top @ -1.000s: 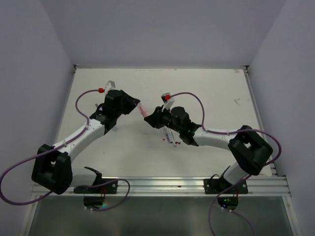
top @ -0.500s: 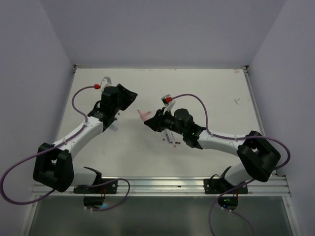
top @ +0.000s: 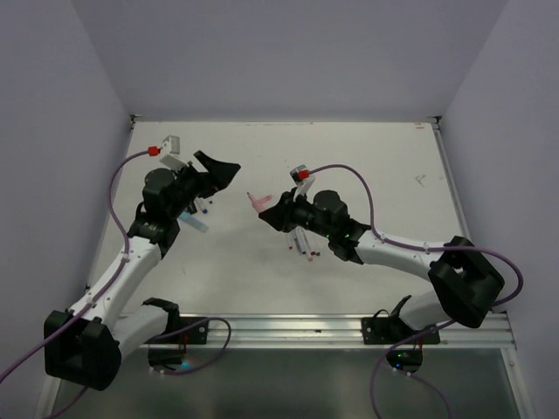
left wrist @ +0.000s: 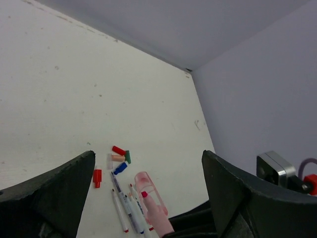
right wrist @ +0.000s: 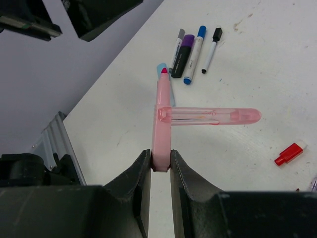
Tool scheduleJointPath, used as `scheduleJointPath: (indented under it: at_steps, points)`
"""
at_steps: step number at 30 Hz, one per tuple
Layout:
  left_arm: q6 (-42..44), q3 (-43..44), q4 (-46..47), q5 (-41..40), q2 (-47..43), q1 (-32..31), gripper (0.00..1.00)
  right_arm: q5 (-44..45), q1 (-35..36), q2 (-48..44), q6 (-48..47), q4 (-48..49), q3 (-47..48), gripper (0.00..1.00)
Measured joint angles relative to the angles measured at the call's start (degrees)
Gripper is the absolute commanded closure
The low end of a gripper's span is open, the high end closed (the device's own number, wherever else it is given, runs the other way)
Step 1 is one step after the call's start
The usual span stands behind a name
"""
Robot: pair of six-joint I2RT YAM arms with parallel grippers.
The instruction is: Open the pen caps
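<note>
My right gripper (right wrist: 161, 166) is shut on a pink pen (right wrist: 161, 124), held above the table. Its magenta tip (right wrist: 164, 71) is bare. The clear pink cap (right wrist: 218, 115) is off the tip and sticks out sideways from the barrel. The top view shows the pink pen (top: 255, 201) at the right gripper (top: 267, 212), with the left gripper (top: 217, 172) open and apart from it on the left. In the left wrist view the left gripper (left wrist: 147, 163) has nothing between its wide fingers. Loose pen caps lie below: red (left wrist: 118, 150), green (left wrist: 128, 156), blue (left wrist: 119, 168), red (left wrist: 97, 177).
Uncapped slim pens (left wrist: 124, 208) (top: 301, 244) lie beside the loose caps, under the right arm. Capped markers, grey (right wrist: 177, 42), purple (right wrist: 184, 54), blue (right wrist: 194, 54) and black (right wrist: 212, 49), lie near the left arm. A red cap (right wrist: 290, 153) lies alone. Walls enclose the table.
The left gripper has let go at the pink pen, opened wide and drawn back to the left. The right gripper has kept the pen and shifted slightly.
</note>
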Motion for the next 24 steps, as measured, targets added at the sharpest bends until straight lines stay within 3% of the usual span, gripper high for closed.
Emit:
scheduleJointPath:
  at_steps: [4,11,24]
  points:
    - [2.4,-3.6,3.9,7.3,-4.4,0.4,0.10,-0.1,-0.3,-0.2,0.0,-0.1,0.3,0.92]
    - [2.6,-8.9,9.1,16.5,-4.6,0.4,0.16,-1.5,-0.3,-0.6,0.0,0.9,0.9,0.91]
    - [-1.0,-10.8,17.8,22.6,-3.7,0.4,0.29,-3.6,-0.3,-1.7,0.3,4.3,3.1,0.89]
